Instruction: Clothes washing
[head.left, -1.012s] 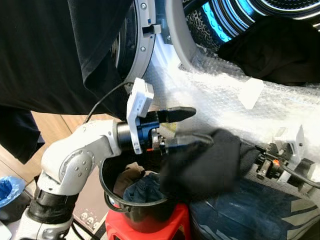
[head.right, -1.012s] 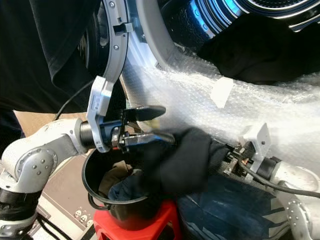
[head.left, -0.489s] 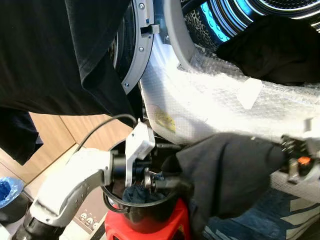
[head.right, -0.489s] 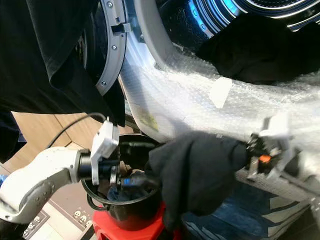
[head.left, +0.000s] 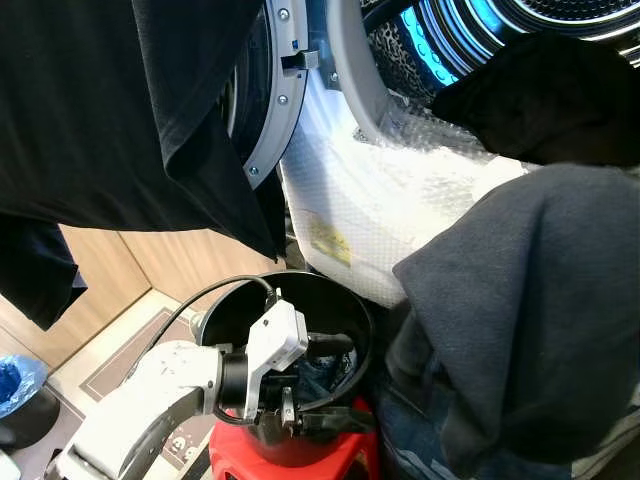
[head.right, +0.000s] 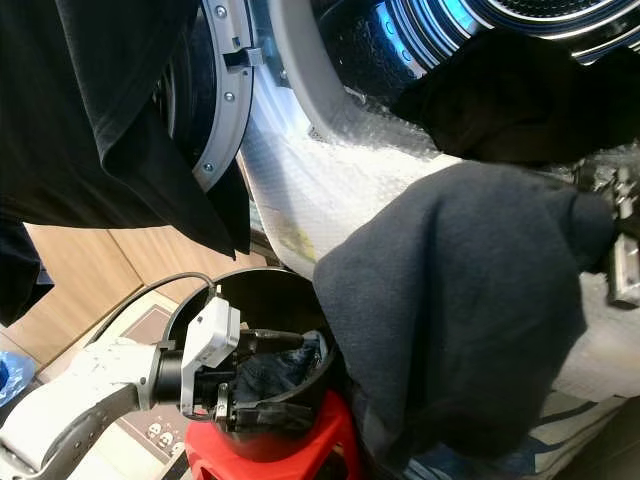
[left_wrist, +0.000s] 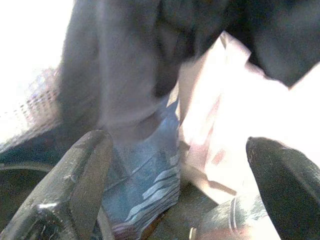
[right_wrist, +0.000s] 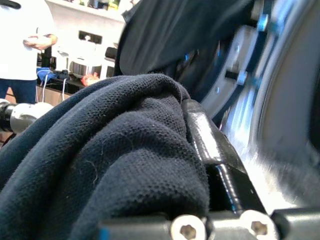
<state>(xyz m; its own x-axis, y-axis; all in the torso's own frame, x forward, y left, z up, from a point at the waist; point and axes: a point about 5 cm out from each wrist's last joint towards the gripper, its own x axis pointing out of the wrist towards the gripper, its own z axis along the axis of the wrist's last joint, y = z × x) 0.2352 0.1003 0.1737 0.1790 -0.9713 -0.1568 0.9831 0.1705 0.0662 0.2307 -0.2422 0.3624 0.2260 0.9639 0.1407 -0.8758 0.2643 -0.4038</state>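
A dark navy garment (head.right: 470, 320) hangs in a big fold at the right, just below the washer's open drum (head.left: 470, 30). My right gripper (head.right: 600, 225) is shut on its upper edge; in the right wrist view the cloth is draped over one black finger (right_wrist: 210, 150). My left gripper (head.left: 335, 385) is just above the black bucket's rim, open, its fingers (left_wrist: 75, 190) spread wide with nothing between them. Blue clothes (head.right: 275, 365) lie in the bucket under it.
The bucket stands on a red stool (head.left: 300, 465). Bubble wrap (head.left: 390, 200) covers the washer's front. A black garment (head.left: 110, 110) hangs over the open door (head.left: 275, 90), and another (head.left: 560, 100) lies in the drum mouth. A person in a white shirt (right_wrist: 22, 30) stands behind.
My right gripper has raised the dark garment up and to the right, toward the drum. My left gripper has dropped from beside the garment down to just above the bucket's rim.
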